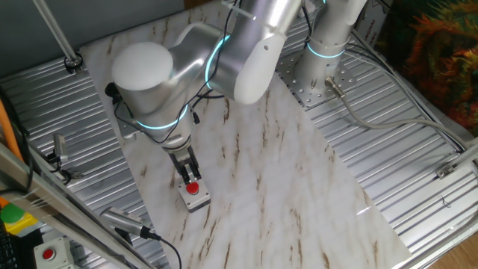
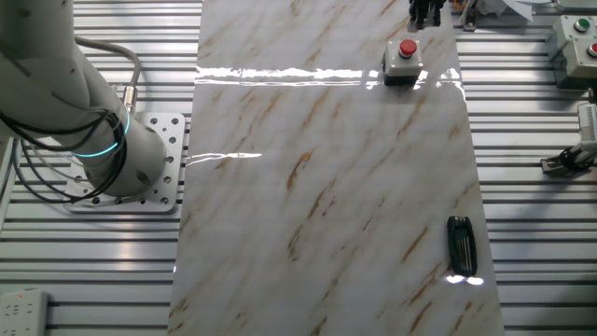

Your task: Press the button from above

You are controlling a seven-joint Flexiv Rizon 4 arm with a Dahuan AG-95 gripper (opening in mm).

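The button [image 1: 193,187] is small, round and red, on top of a small square light-grey box [image 1: 196,199] on the marble-patterned board. My gripper [image 1: 188,178] points straight down, its dark fingertips well above the button's top; they do not touch it. In the other fixed view the button [image 2: 408,49] and its box [image 2: 402,69] lie near the board's right edge, with the gripper [image 2: 426,15] partly cut off by the top of the picture. No view shows a gap or contact between the fingertips.
A red button on an off-white housing [image 1: 48,254] and a green button on a yellow housing [image 1: 13,217] sit off the board at the lower left. A black tool set [image 2: 462,245] lies on the board. The arm's base [image 2: 121,159] is bolted beside the board.
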